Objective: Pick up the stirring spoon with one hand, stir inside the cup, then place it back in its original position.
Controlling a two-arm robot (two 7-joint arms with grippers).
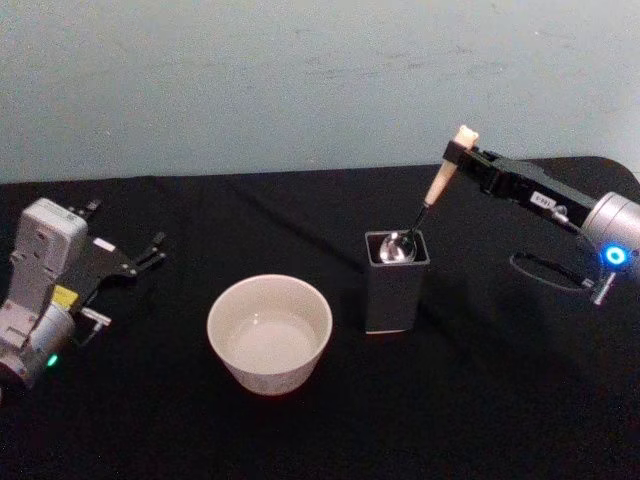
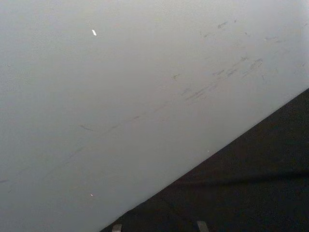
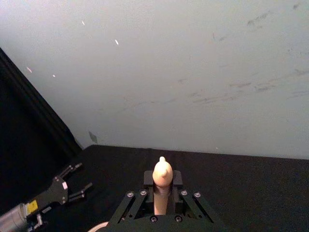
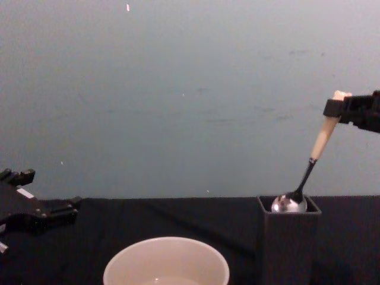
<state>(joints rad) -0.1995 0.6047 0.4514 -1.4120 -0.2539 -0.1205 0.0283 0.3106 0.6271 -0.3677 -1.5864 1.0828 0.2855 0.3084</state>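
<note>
The stirring spoon leans tilted, its shiny bowl at the mouth of the dark grey square holder, the original position. My right gripper is shut on the beige handle just under the bear head; from the chest view this gripper comes in at the right edge. The cream-white cup stands left of the holder, nearer to me, and its rim is low in the chest view. My left gripper rests open at the table's left side, far from the cup.
A black cloth covers the table, with a pale wall close behind. A cable hangs in a loop from the right arm. The left gripper also appears in the right wrist view.
</note>
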